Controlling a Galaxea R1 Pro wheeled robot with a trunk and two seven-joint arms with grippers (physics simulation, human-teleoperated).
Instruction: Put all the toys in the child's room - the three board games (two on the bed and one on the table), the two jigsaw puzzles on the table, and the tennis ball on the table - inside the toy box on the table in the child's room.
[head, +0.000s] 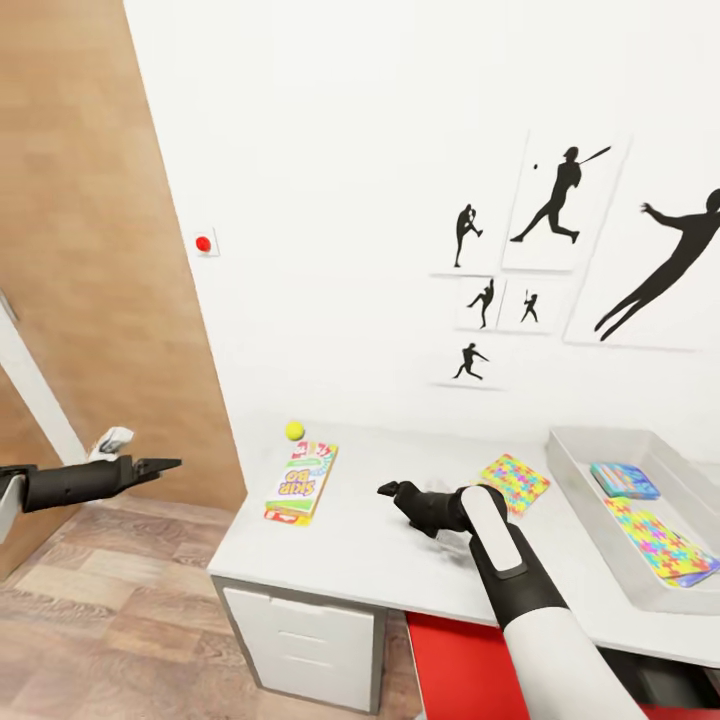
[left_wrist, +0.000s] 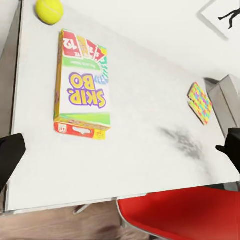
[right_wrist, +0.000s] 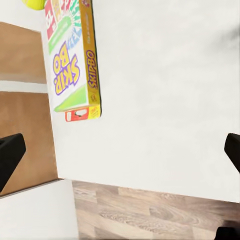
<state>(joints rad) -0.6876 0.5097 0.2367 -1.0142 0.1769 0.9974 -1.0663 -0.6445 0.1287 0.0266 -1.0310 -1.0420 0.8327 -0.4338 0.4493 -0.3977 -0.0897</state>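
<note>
A Skip-Bo board game (head: 302, 483) lies flat near the left end of the white table (head: 380, 560). The yellow tennis ball (head: 294, 430) rests just behind it. A colourful jigsaw puzzle (head: 513, 482) lies mid-table beside the grey toy box (head: 583, 478). Inside the box are a blue board game (head: 624, 480) and a second puzzle (head: 662, 545). My right gripper (head: 390, 490) hovers open over the table, between the Skip-Bo box (right_wrist: 75, 60) and the puzzle. My left gripper (head: 165, 464) is open, off the table's left edge over the floor. It faces the Skip-Bo box (left_wrist: 82, 85) and the ball (left_wrist: 49, 11).
A red chair (head: 450, 650) is tucked under the table's front, beside a white drawer unit (head: 300, 640). A wooden door (head: 90, 250) stands at the left, with wood floor (head: 100, 620) below. Silhouette pictures (head: 560, 200) hang on the white wall.
</note>
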